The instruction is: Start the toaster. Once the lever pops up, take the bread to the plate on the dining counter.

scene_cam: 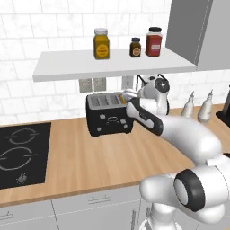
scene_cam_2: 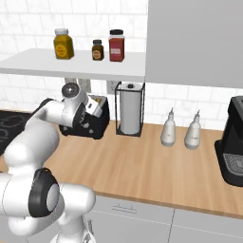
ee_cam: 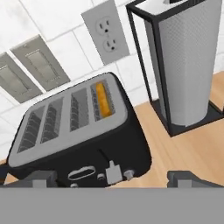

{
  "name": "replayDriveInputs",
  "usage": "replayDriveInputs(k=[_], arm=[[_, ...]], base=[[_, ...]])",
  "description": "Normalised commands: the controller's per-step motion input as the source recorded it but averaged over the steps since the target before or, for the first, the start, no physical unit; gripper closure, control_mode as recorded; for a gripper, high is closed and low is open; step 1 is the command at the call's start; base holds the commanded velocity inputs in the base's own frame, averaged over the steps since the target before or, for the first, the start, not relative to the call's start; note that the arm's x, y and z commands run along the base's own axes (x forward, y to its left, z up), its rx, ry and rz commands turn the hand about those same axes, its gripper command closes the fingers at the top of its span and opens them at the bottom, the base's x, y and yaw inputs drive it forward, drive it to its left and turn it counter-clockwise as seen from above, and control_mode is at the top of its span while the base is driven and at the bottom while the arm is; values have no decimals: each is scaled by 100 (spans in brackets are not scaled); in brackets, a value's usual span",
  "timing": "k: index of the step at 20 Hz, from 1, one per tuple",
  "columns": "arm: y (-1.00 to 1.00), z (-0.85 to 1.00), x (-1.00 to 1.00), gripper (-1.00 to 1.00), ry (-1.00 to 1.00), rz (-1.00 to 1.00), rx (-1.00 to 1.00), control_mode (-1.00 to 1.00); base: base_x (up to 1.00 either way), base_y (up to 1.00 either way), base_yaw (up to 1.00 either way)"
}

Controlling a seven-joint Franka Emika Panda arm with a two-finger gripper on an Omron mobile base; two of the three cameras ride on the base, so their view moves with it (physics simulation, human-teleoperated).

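Tiled kitchen wall over a wood worktop

White marbled wall tiles [scene_cam: 27,54] back a light-wood worktop [scene_cam: 90,157] on white cabinets [scene_cam: 90,209]; a white shelf [scene_cam: 112,65] carries three jars [scene_cam: 101,43] (one mustard-yellow, one red), grey outlets [ee_cam: 107,31] sit below, and a black cooktop [scene_cam: 22,152] is inset at left.
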Motion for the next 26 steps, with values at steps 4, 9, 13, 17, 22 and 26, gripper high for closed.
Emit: replayDriveInputs(k=[4, 9, 13, 17, 22, 26], arm=[[-5, 97, 0, -100, 15, -2, 7, -100], [0, 36, -4, -100, 20, 0, 0, -100], [0, 0, -25, -100, 10, 6, -2, -100], [0, 0, -32, -100, 0, 16, -6, -100], [0, 0, -29, -100, -3, 17, -8, -100], [0, 0, -9, -100, -2, 5, -10, -100]], base=[[0, 0, 0], [0, 0, 0], [0, 0, 0], [0, 0, 0], [0, 0, 0], [0, 0, 0]])
